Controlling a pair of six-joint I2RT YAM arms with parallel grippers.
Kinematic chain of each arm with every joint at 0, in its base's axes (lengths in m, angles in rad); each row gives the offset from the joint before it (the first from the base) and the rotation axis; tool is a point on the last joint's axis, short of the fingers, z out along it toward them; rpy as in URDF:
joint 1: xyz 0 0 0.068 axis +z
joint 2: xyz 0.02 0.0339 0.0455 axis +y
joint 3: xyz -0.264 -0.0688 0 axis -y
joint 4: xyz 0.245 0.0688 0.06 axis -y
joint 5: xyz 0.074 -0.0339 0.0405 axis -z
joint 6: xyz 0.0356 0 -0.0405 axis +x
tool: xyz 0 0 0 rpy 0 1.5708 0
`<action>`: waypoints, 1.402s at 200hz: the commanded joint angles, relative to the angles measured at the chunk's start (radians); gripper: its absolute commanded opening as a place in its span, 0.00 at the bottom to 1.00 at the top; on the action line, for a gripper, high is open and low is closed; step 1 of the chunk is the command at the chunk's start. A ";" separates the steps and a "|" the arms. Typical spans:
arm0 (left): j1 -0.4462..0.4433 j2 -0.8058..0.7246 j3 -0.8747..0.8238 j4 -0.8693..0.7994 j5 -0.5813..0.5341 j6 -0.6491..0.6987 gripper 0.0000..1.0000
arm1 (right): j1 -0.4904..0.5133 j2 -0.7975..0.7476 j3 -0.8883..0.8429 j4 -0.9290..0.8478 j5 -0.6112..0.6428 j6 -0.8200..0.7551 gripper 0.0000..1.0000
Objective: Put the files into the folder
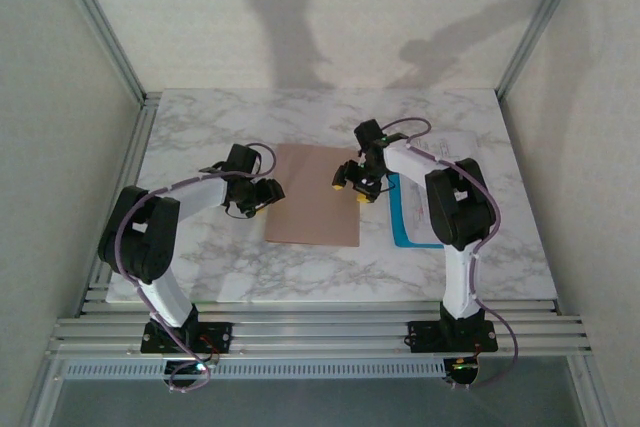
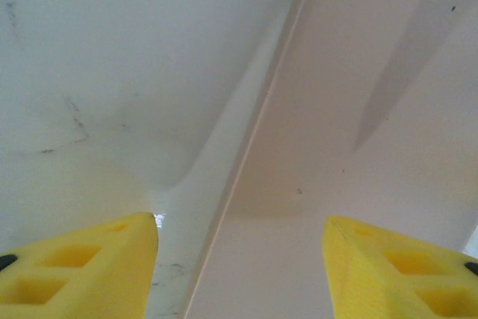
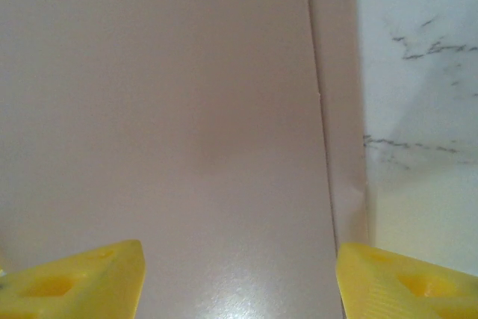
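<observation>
Flat and closed, the folder (image 1: 315, 195) lies on the marble table (image 1: 200, 127) with its long axis running from the arm bases toward the back wall, 1 short edge facing each. The left gripper (image 1: 262, 195) sits at the folder's left long edge. In the left wrist view its 2 yellow fingers (image 2: 89, 267) are spread wide, 1 over marble and 1 over the card, with the folder's edge running between them and nothing pinched. The right gripper (image 1: 350, 185) hangs over the folder's right long edge, its fingers (image 3: 82, 278) likewise apart above the cover and holding nothing. Along that edge a narrow strip of a 2nd leaf shows. The files (image 1: 412, 215) lie just right of the folder, their long axis parallel to it, their blue strip (image 1: 397, 217) on the side nearest the folder.
</observation>
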 commanded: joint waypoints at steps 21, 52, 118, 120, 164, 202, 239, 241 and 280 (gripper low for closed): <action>-0.014 -0.055 0.027 -0.042 -0.042 -0.019 0.62 | 0.007 0.034 0.030 -0.019 0.000 -0.011 0.68; -0.027 -0.108 0.011 -0.051 -0.045 -0.101 0.69 | 0.013 0.040 0.015 -0.027 0.022 -0.014 0.68; -0.176 -0.366 -0.196 0.031 -0.044 -0.671 0.76 | 0.034 0.039 -0.034 -0.044 0.084 -0.025 0.68; -0.183 -0.375 -0.206 0.037 -0.046 -0.690 0.76 | 0.035 0.039 -0.035 -0.044 0.087 -0.024 0.68; -0.321 -0.462 -0.354 0.168 -0.102 -1.014 0.80 | 0.047 0.048 -0.037 -0.054 0.100 -0.032 0.68; -0.403 -0.468 -0.442 0.323 -0.191 -1.186 0.80 | 0.048 0.056 -0.035 -0.066 0.105 -0.038 0.68; -0.432 -0.395 -0.498 0.503 -0.252 -1.235 0.78 | 0.049 0.061 -0.031 -0.071 0.100 -0.049 0.68; -0.433 -0.391 -0.500 0.509 -0.254 -1.237 0.78 | 0.049 0.061 -0.032 -0.072 0.099 -0.051 0.68; -0.449 -0.359 -0.518 0.567 -0.305 -1.236 0.75 | 0.049 0.072 -0.025 -0.076 0.084 -0.055 0.68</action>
